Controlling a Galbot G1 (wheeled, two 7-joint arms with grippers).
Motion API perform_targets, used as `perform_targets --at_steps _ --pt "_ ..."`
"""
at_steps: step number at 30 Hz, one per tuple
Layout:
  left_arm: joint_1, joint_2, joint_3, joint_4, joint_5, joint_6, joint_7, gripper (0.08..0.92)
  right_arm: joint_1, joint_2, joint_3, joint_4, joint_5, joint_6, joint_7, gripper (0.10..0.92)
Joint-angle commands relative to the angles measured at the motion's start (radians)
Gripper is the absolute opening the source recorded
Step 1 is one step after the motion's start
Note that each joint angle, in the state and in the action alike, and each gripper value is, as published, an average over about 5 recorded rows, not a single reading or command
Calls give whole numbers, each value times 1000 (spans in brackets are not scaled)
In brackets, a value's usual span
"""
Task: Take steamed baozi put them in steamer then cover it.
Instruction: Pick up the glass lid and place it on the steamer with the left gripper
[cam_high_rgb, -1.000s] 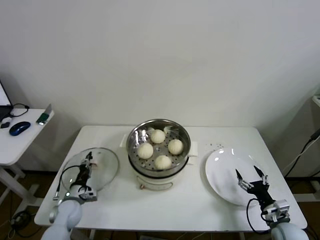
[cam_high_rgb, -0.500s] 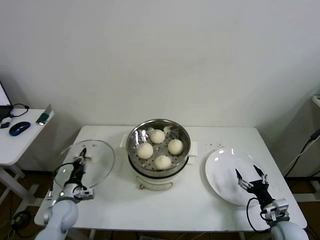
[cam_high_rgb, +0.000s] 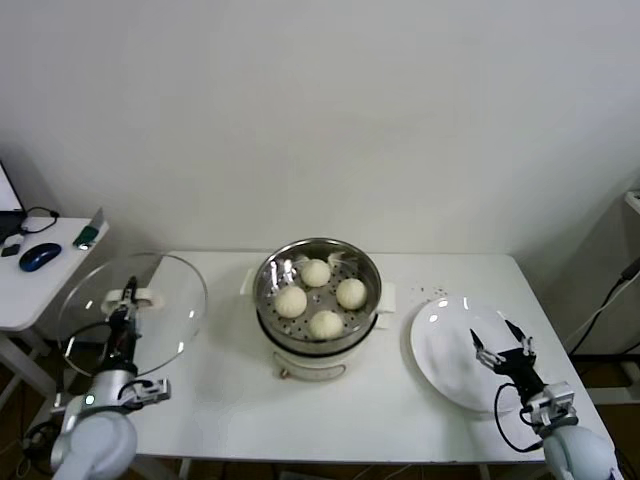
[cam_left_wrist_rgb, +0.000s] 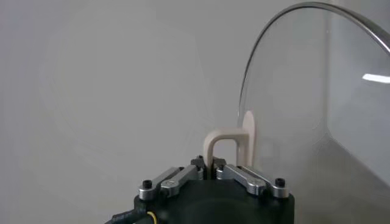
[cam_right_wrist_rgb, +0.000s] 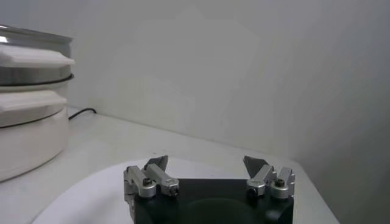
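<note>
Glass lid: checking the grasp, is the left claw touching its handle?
Touching. The left wrist view shows the left claw shut on the cover's cream handle.

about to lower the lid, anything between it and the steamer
Nothing visible. The left gripper holds the glass lid by its handle, raised left of the steamer. The four baozi sit below the rim; the table between is bare.

My left gripper (cam_high_rgb: 122, 312) is raised at the table's left edge, fingers pinched shut on the cover (cam_high_rgb: 135, 312) by its handle. My right gripper (cam_high_rgb: 503, 345) idles low at right, fingers spread apart.
</note>
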Motion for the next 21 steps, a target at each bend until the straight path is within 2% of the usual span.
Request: perform_targets --at_steps 1,5,9,14,21 --pt "6 187 123 -302 -83 278 116 150 82 -21 -57 -52 -3 -2 2 823" --pt "-166 165 309 -289 -20 334 201 150 113 -26 -81 -68 -5 -7 3 823" --pt "-354 100 494 -235 69 359 291 150 135 -30 -95 -80 -8 -9 4 823" --pt "-519 -53 633 -143 183 359 410 150 148 -31 -97 -93 -14 -5 3 823" --pt "-603 -246 724 -12 286 359 468 150 149 -34 -92 -105 -25 -1 2 823"
